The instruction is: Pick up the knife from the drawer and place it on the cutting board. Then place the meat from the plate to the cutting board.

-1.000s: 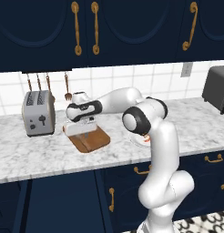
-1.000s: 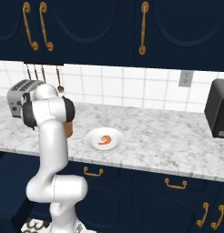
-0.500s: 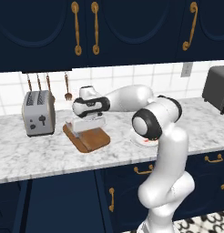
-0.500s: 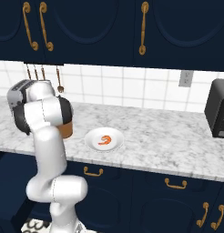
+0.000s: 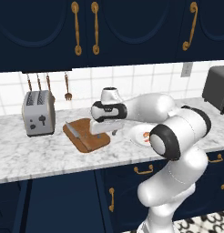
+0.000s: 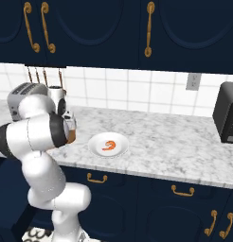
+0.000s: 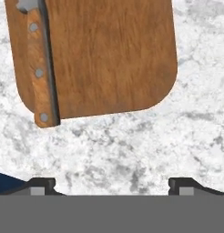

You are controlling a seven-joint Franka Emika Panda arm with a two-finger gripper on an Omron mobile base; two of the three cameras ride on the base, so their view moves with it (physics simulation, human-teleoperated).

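The robot's two-finger gripper hangs above the counter just off the near right edge of the flat brown wooden cutting board. In the hand view its two small dark fingertips sit far apart, so the pincer is wide open with nothing in it. Grey and white marble counter shows between them.

The board lies flat on the counter. The slim knife with a grey metal blade and a brown wooden handle rests on the board along its left edge. In the hand view the handle has three little metal dots, and its end pokes a bit past the board's edge.

To the right of the board sits the round white plate. The small curled orange-red meat lies in the middle of it.

Left of the board, a little farther back, stands a silver toaster. Behind it, brass-handled utensils hang on the white tile wall. Navy-blue cabinet doors with long brass handles are up above.
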